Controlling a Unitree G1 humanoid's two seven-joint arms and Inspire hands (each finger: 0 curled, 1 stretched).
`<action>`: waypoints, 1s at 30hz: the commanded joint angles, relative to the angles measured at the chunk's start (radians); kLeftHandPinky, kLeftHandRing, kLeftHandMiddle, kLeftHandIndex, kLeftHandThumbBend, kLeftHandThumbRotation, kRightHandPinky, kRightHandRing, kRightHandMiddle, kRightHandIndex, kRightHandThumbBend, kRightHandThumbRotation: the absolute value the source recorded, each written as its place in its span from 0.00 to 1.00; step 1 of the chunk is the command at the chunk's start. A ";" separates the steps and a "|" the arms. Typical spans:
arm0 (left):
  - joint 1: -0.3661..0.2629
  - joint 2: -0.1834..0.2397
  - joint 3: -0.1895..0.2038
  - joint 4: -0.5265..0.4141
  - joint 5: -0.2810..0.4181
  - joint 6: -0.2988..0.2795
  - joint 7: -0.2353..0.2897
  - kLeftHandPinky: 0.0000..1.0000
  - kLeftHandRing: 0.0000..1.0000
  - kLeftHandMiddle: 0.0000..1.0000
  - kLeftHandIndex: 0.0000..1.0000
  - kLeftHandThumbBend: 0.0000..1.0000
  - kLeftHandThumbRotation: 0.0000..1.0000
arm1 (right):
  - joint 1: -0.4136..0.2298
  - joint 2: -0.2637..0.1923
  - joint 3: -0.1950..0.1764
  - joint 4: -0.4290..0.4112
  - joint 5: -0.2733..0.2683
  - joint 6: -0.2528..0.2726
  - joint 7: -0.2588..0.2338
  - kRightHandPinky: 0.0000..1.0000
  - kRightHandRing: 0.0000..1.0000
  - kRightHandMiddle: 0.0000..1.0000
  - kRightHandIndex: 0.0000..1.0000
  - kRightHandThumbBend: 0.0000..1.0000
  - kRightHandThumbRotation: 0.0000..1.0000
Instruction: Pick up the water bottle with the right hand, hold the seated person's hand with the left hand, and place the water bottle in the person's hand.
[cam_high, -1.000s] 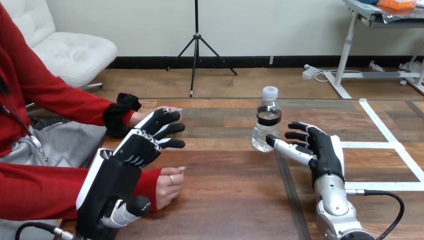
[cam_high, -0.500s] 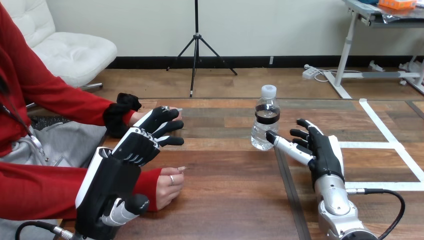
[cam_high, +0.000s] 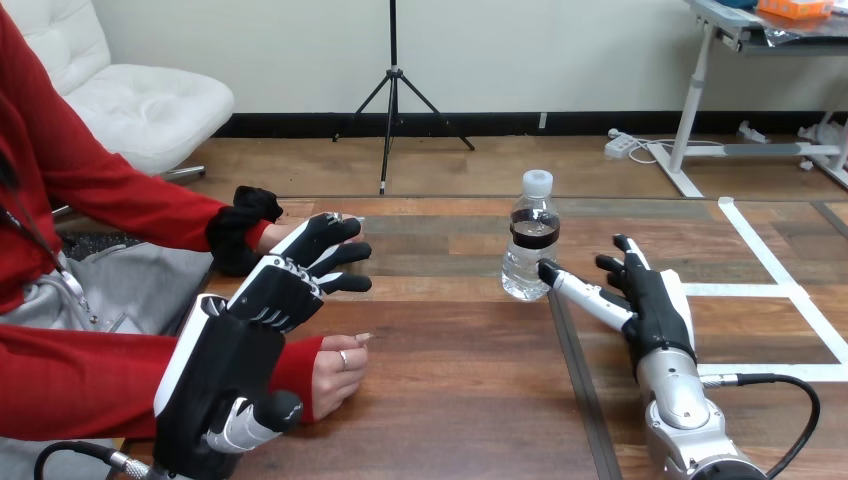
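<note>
One change: the open right robot hand (cam_high: 655, 300) has splayed wider, thumb beside the ungrasped water bottle (cam_high: 528, 250).

The right robot hand (cam_high: 657, 305) has turned beside the water bottle (cam_high: 530, 245). A second ago its fingers pointed sideways at the bottle. They now point away across the tabletop, further from the bottle, and its palm has drawn back a little from it. The thumb (cam_high: 580, 290) reaches the bottle's base as before. The bottle itself has shifted slightly leftward, away from that hand.
</note>
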 joint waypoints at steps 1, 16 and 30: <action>-0.058 -0.009 0.014 0.006 -0.005 -0.011 0.004 0.72 0.83 0.88 0.89 1.00 0.78 | -0.063 -0.017 0.010 -0.011 -0.005 0.007 0.008 0.97 0.97 0.92 1.00 1.00 0.46; -0.058 -0.012 0.015 0.019 -0.002 -0.034 0.003 0.73 0.84 0.89 0.89 1.00 0.79 | -0.077 -0.016 0.042 -0.013 -0.041 0.026 -0.033 0.94 0.96 0.93 1.00 1.00 0.47; -0.048 -0.022 0.015 0.018 0.008 -0.031 0.013 0.71 0.83 0.88 0.88 1.00 0.79 | -0.101 -0.003 0.019 -0.010 -0.014 0.026 0.006 0.93 0.96 0.96 1.00 1.00 0.40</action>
